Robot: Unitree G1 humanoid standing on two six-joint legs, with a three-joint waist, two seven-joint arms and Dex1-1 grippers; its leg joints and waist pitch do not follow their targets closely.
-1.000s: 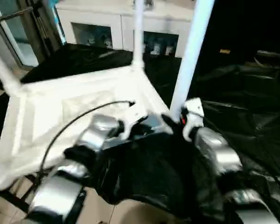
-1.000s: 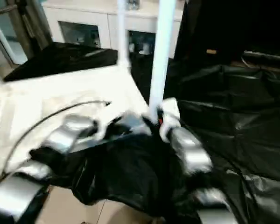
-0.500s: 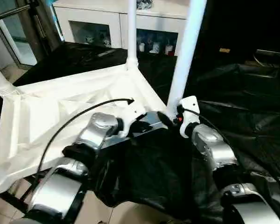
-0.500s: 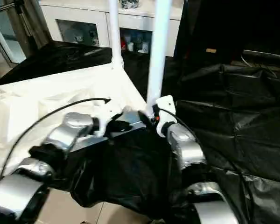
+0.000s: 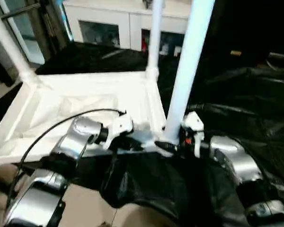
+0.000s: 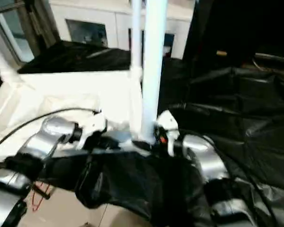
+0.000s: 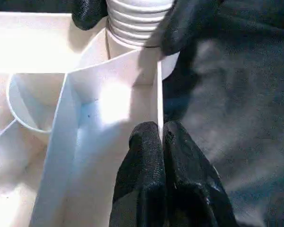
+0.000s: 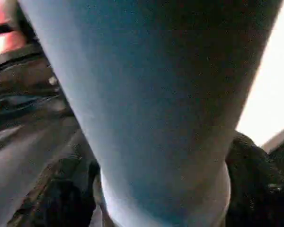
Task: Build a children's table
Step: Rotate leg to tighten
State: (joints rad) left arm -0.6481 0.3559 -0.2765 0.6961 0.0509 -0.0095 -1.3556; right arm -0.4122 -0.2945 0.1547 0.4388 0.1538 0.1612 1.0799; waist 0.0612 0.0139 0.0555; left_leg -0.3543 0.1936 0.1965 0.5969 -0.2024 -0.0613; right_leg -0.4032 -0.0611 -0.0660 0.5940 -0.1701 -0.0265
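Near-corner leg (image 5: 187, 71) is seen upright in socket of upside-down tabletop (image 5: 85, 101), long axis vertical, straddled at base by R gripper (image 7: 132, 14), while L gripper (image 7: 160, 142) is pinched together on tabletop rim alongside.

One upturned tabletop (image 5: 80, 101), three upright legs (image 5: 187, 66), two tools (image 5: 173, 144), one cabinet (image 5: 113, 21)

Home room: glass-fronted cabinet (image 5: 128, 26)
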